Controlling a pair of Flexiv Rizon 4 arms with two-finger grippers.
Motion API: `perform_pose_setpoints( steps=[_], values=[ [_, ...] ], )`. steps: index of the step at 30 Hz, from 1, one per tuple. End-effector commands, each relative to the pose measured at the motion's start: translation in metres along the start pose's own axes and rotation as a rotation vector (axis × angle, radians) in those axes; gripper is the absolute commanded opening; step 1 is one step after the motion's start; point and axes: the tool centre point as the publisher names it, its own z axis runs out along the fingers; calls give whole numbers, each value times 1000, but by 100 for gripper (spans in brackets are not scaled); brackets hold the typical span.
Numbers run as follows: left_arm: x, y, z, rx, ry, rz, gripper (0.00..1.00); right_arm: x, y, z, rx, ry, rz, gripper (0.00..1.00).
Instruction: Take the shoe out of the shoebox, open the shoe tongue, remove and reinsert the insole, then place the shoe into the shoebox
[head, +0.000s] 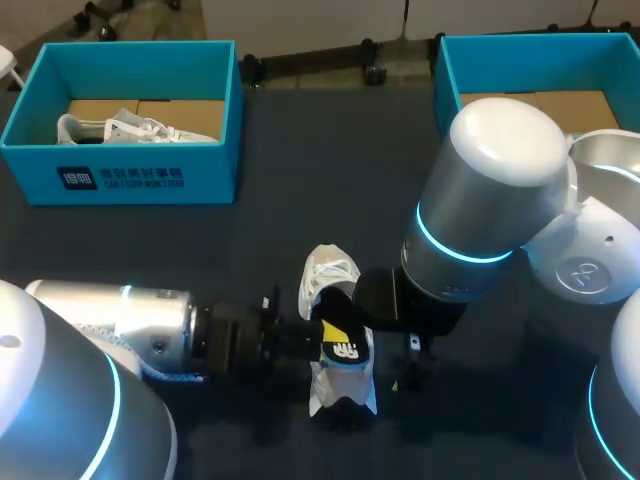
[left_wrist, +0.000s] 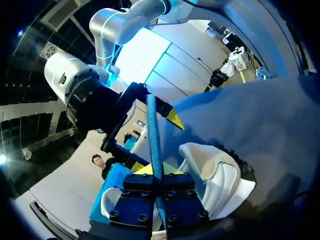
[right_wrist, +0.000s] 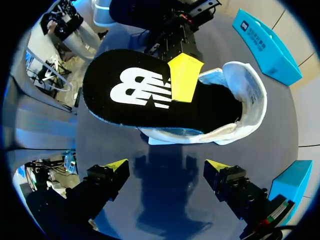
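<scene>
Pinched flat in my left claw (left_wrist: 156, 172) is the black insole (left_wrist: 154, 131), one yellow finger on its printed upper face and the other beneath it. From the left wrist I see it edge-on, as a thin blue strip running straight out between the fingers. One end of the insole reaches into the mouth of the white shoe (right_wrist: 245, 95). The broad end with the white mark stands clear above the shoe.

The shoe lies on the dark worktop (head: 300, 180) near the front and about the middle, between my two arms and outside both boxes. Its opening faces up.

My right claw (right_wrist: 165, 167) is spread wide and touches nothing. The shoe and insole lie just ahead of its two yellow tips, and only bare worktop shows between them.

Farther back at my left stands a blue shoebox (head: 140, 175) with a second white shoe (head: 130, 128) lying in it. A second blue box (head: 530, 45) sits at the back right, partly hidden behind my right arm.
</scene>
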Motion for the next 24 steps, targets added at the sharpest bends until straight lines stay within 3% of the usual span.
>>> perform_pose_setpoints(
  steps=[1, 8, 17, 24],
  values=[
    [4, 4, 2, -4, 2, 6, 0, 0, 0, 2, -1, -1, 1, 100],
    [8, 16, 7, -12, 17, 51, 0, 0, 0, 2, -1, -1, 1, 100],
    [7, 38, 12, -78, 11, 48, 0, 0, 0, 2, -1, -1, 1, 100],
    [6, 34, 6, -68, 10, 24, 0, 0, 0, 2, -1, -1, 1, 100]
  ],
)
